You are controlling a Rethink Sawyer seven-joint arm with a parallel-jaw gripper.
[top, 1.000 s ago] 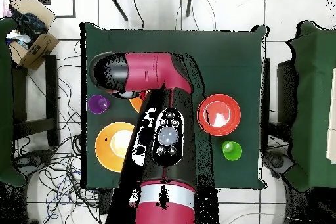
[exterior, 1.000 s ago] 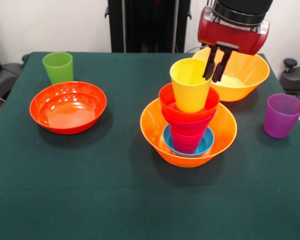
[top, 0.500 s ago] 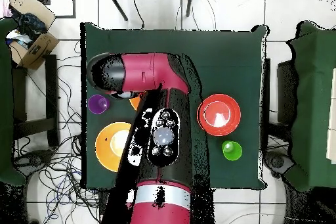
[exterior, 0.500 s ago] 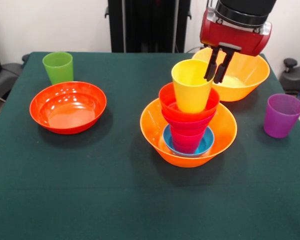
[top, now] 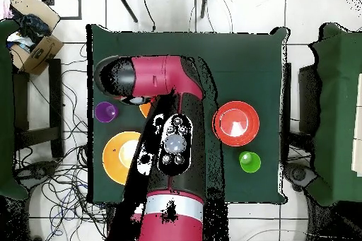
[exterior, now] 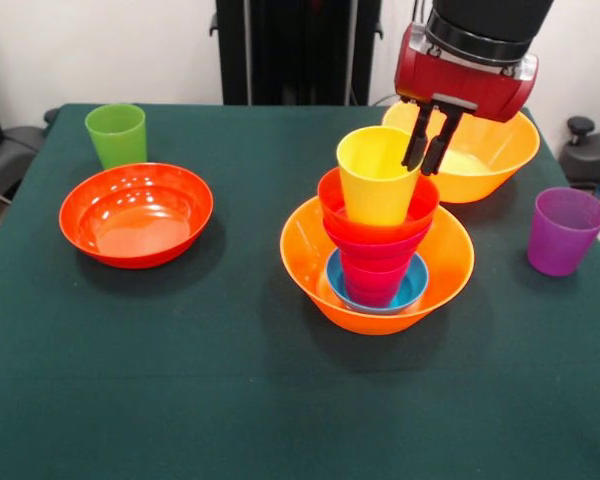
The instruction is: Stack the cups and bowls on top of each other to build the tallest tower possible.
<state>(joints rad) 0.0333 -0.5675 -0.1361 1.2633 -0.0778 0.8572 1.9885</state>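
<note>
We are finding the hand (exterior: 426, 150) pinching the right rim of the yellow cup (exterior: 377, 178), one finger inside and one outside, so the cup is hanging mouth-up, tilted, its base resting inside the tower (exterior: 377, 262). We judge this grip suits lowering it straight into the stack. The tower is sitting just right of the bench (exterior: 230, 400) centre: large orange bowl, blue bowl, crimson and red pieces nested. We are counting three cups outside it: yellow in hand, green (exterior: 116, 134) at ten o'clock, purple (exterior: 565, 230) at three o'clock. Two bowls are standing loose: red-orange (exterior: 136, 213) at nine o'clock, orange (exterior: 480, 145) at one o'clock.
</note>
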